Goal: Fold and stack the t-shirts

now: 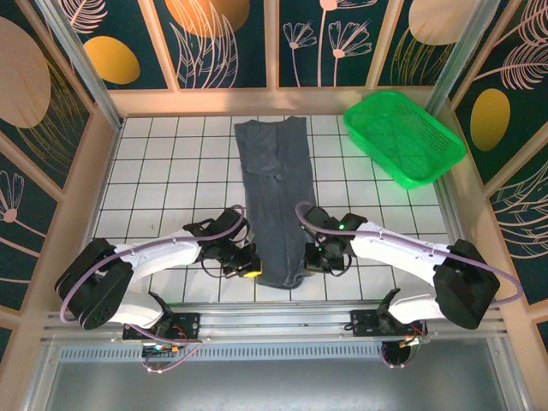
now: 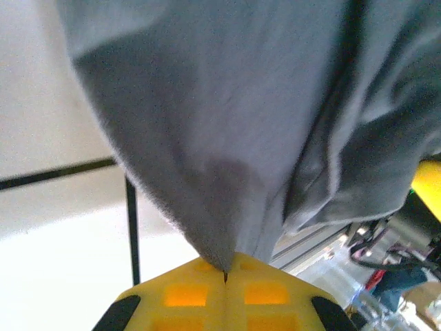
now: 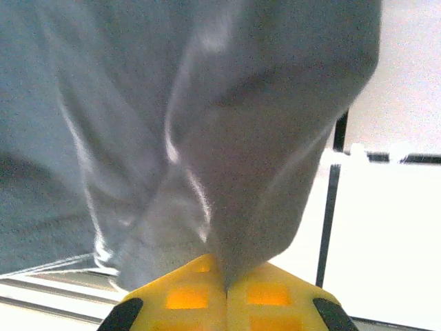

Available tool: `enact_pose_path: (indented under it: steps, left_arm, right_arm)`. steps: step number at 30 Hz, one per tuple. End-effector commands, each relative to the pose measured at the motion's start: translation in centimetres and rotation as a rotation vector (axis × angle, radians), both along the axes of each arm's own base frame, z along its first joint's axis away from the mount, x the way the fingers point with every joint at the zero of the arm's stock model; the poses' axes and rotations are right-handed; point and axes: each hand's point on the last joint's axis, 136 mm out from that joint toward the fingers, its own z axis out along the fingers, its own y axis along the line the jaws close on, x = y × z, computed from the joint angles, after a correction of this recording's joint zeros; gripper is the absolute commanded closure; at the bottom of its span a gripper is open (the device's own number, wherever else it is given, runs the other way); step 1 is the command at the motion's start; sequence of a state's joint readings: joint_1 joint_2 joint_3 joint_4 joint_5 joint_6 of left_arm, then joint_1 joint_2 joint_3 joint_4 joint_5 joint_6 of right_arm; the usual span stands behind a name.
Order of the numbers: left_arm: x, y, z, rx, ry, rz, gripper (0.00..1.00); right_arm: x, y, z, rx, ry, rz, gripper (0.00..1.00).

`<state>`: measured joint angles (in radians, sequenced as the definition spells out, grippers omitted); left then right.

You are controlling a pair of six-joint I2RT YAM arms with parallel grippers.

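A slate blue-grey t-shirt (image 1: 274,193) lies as a long narrow strip down the middle of the tiled table, folded lengthwise. My left gripper (image 1: 248,272) is shut on the near left corner of the t-shirt (image 2: 227,138), its yellow pads (image 2: 189,296) pressed together with cloth rising from the seam. My right gripper (image 1: 310,259) is shut on the near right corner of the t-shirt (image 3: 227,138), cloth pinched between its yellow pads (image 3: 265,296). Both near corners look lifted a little off the tiles.
A green plastic mesh basket (image 1: 402,137) sits tilted at the back right corner. White tiles (image 1: 163,171) with dark grout lie bare left and right of the shirt. Wooden walls ring the table; a metal rail (image 1: 274,330) runs along the near edge.
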<state>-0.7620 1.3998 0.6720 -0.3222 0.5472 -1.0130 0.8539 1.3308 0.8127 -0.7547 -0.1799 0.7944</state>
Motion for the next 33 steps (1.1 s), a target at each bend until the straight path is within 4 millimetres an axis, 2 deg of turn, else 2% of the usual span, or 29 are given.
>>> enact_pose_path:
  steps: [1, 6, 9, 11, 12, 15, 20, 24, 28, 30, 32, 33]
  left_arm:
    - [4.3, 0.6, 2.4, 0.001, -0.066, 0.156, 1.0]
    - [10.3, 0.8, 5.4, -0.048, -0.124, 0.258, 1.0]
    - [14.2, 0.7, 6.6, -0.062, -0.16, 0.298, 1.0]
    - [16.6, 0.6, 7.1, -0.069, -0.177, 0.315, 1.0]
    - [17.7, 0.8, 7.1, -0.062, -0.187, 0.325, 1.0]
    - [20.6, 1.4, 6.8, -0.049, -0.2, 0.359, 1.0]
    - [24.4, 2.1, 5.3, -0.022, -0.2, 0.39, 1.0]
    - [27.4, 2.8, 3.9, 0.01, -0.207, 0.419, 1.0]
    - [29.5, 3.3, 2.0, 0.034, -0.191, 0.433, 0.99]
    - [30.4, 3.1, 1.9, 0.033, -0.214, 0.424, 0.78]
    - [31.2, 2.7, 2.7, 0.013, -0.259, 0.402, 0.46]
    - [31.4, 2.7, 3.1, 0.012, -0.27, 0.4, 0.41]
  right_arm:
    - [3.2, 0.0, 2.0, 0.008, -0.054, -0.06, 1.0]
    - [9.8, 0.4, 4.7, 0.045, -0.141, -0.112, 1.0]
    - [14.5, 0.6, 5.9, 0.072, -0.186, -0.14, 1.0]
    - [17.2, 1.5, 6.6, 0.079, -0.215, -0.132, 1.0]
    - [18.9, 0.9, 6.8, 0.074, -0.226, -0.156, 1.0]
    - [22.5, 0.9, 6.8, 0.079, -0.25, -0.181, 1.0]
    - [27.0, 1.5, 5.8, 0.103, -0.26, -0.193, 1.0]
    - [29.7, 1.3, 3.8, 0.09, -0.246, -0.204, 1.0]
    - [32.2, 1.5, 3.2, 0.127, -0.268, -0.189, 1.0]
    - [33.0, 1.2, 3.0, 0.121, -0.263, -0.188, 0.85]
    - [33.5, 0.6, 3.0, 0.113, -0.264, -0.196, 0.65]
    - [33.7, 0.5, 3.5, 0.115, -0.283, -0.194, 0.58]
